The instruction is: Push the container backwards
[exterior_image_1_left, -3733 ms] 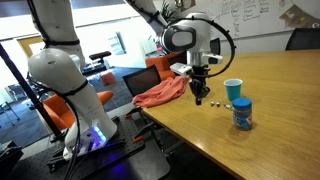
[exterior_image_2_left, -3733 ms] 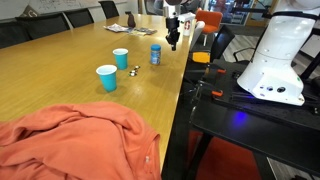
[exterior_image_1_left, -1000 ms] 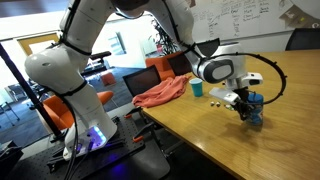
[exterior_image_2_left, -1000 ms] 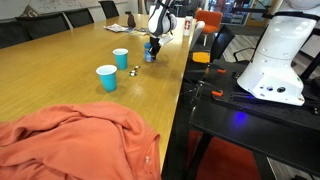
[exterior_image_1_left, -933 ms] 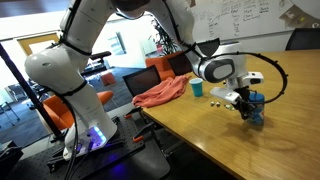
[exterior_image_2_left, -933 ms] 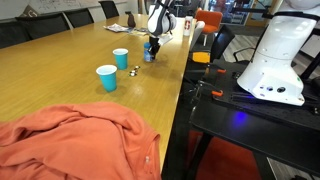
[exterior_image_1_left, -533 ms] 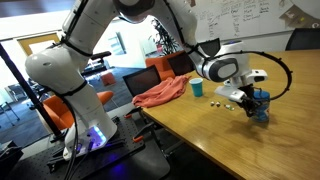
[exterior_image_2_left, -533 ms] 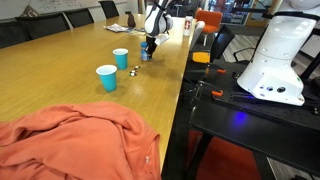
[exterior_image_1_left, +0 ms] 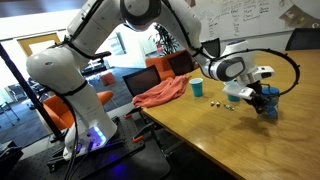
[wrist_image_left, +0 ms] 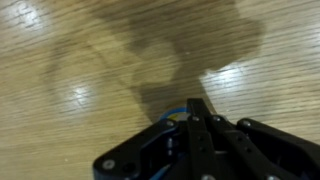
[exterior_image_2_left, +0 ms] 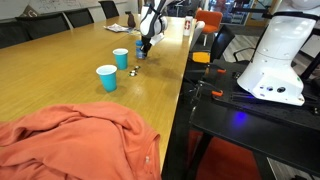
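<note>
The container is a short blue canister on the wooden table (exterior_image_1_left: 200,140). In an exterior view it (exterior_image_1_left: 270,105) sits right against my gripper (exterior_image_1_left: 259,99). In an exterior view (exterior_image_2_left: 140,53) it is small and partly hidden under the gripper (exterior_image_2_left: 144,44). In the wrist view the gripper (wrist_image_left: 197,108) shows as black fingers pressed together, with only a blue sliver of the container (wrist_image_left: 172,116) behind them. The fingers are shut and hold nothing; they rest against the container's side.
Two open blue cups (exterior_image_2_left: 121,58) (exterior_image_2_left: 107,77) stand on the table; both show in an exterior view (exterior_image_1_left: 197,88). Small objects (exterior_image_2_left: 134,69) lie between the cups and the container. An orange cloth (exterior_image_1_left: 160,94) (exterior_image_2_left: 70,140) lies at the table's end. Chairs and the robot base (exterior_image_2_left: 275,60) stand beside the table.
The gripper and the container have slid together across the table, farther away from the blue cups and the small objects. The cups and the cloth have not moved.
</note>
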